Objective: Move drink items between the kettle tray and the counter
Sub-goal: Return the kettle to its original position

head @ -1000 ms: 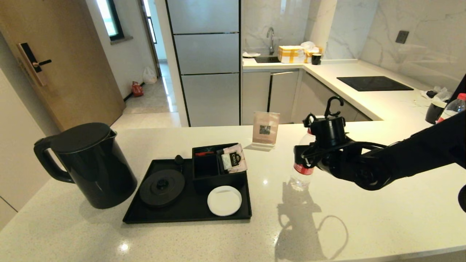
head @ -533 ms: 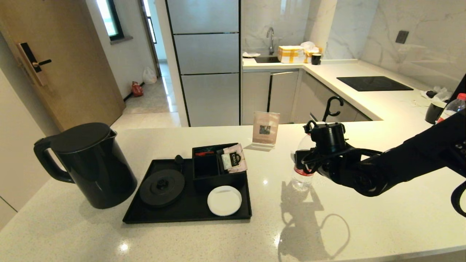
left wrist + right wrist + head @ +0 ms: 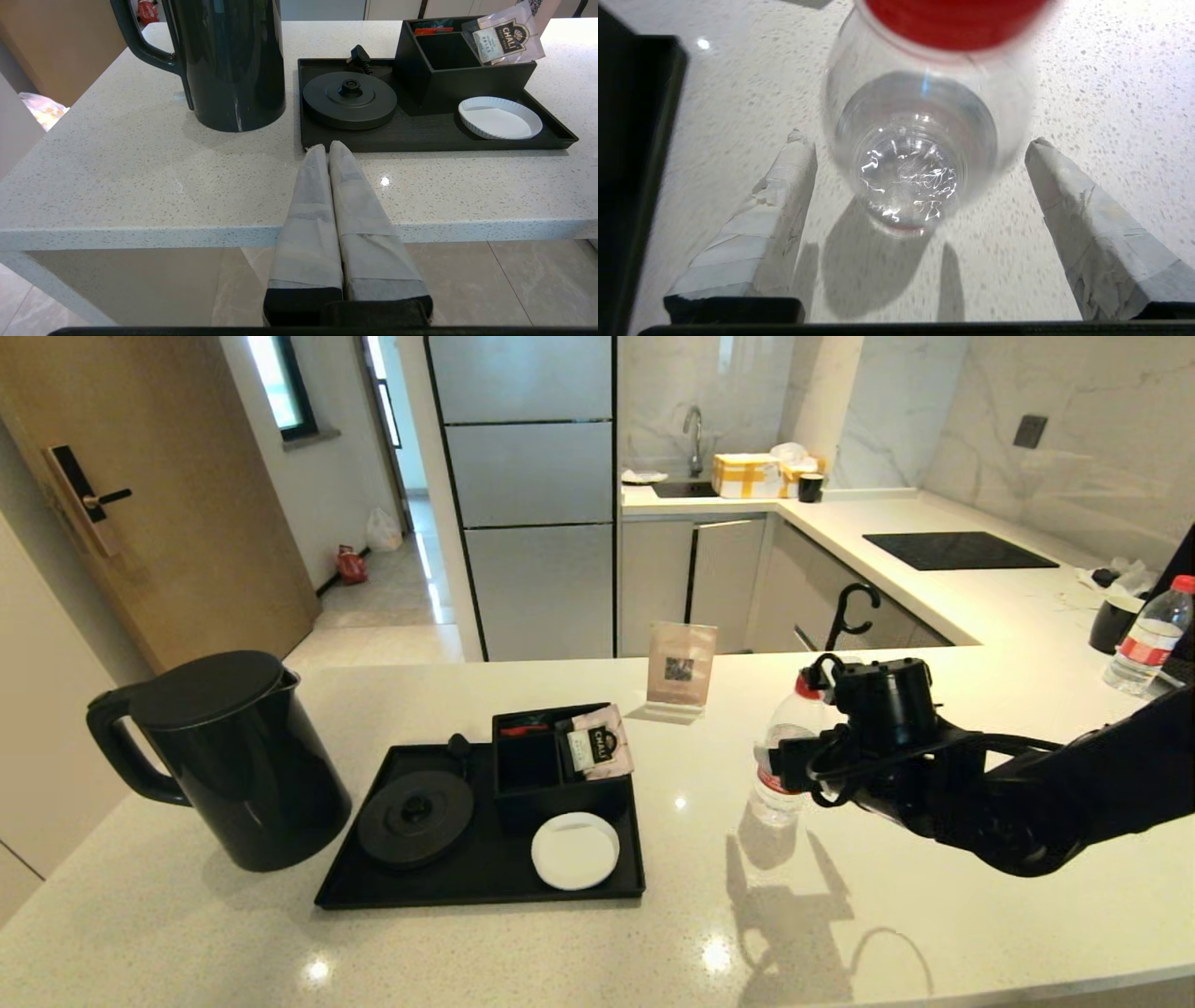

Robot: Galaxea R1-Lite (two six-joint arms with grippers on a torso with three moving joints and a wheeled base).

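Note:
The clear water bottle with red cap stands upright on the speckled counter, right of the kettle tray. My right gripper sits close beside it on the right, open. From the right wrist, the bottle stands between the spread fingers with a gap on each side. The black kettle stands on the counter left of the tray, off its round base. My left gripper is shut and empty, at the counter's front edge before the tray and the kettle.
On the tray are a black compartment box holding a sachet, and a white coaster. A standing card is behind the tray. A second bottle and a mug stand far right, near the cooktop.
My right gripper has opened wider at the bottle. The bottle stays standing where it was.

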